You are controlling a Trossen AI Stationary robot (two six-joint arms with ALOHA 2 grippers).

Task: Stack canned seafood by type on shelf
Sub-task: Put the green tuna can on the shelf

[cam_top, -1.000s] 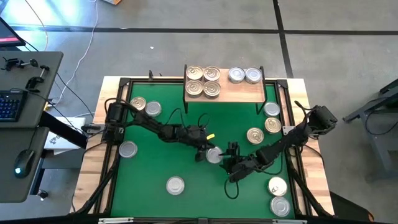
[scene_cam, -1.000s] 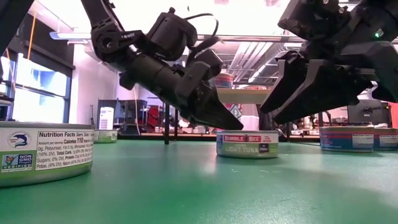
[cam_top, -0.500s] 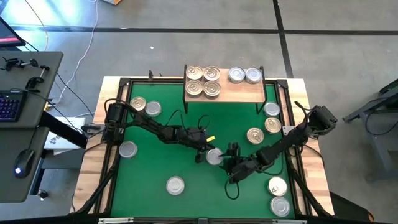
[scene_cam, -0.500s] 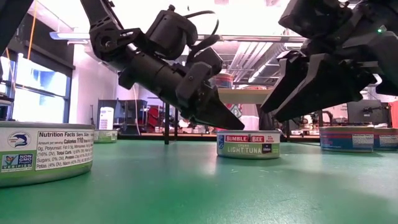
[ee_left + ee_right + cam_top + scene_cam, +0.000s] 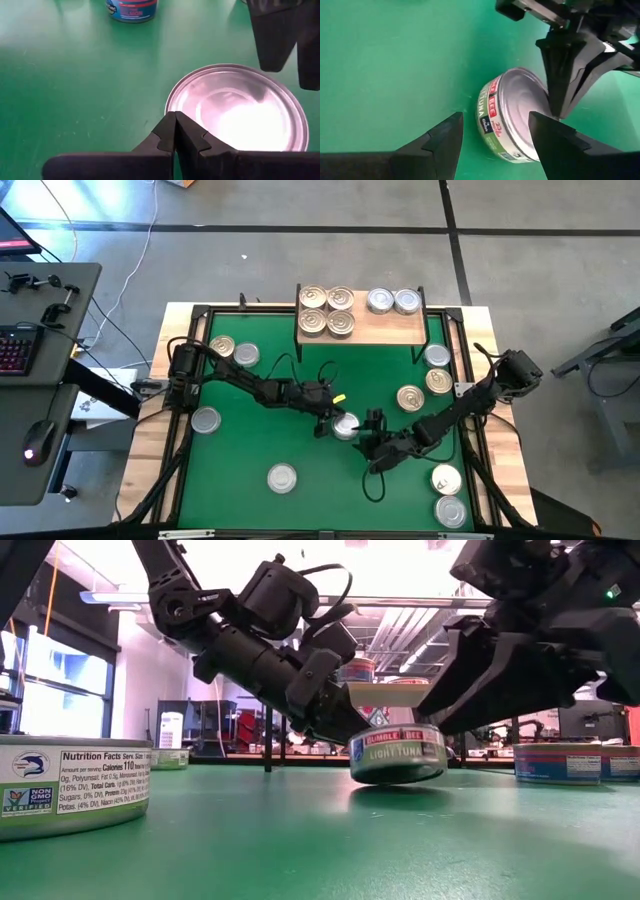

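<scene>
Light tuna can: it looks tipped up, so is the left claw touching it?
Touching. In the low view the left claw, fingers shut, presses on the rim of the light tuna can, which tilts off the green mat.

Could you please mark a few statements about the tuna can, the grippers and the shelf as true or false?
1. The light tuna can lies flat on the green mat. False: it is tilted, one edge lifted.
2. The left gripper has its fingers closed, tips at the can's rim. True.
3. The right gripper is shut on the can. False: its fingers are spread open, with the can between and beyond them.
4. The shelf carries six cans, four golden-lidded and two silver-lidded. True.
5. The shelf is bare. False: cans sit on it in two groups.
</scene>
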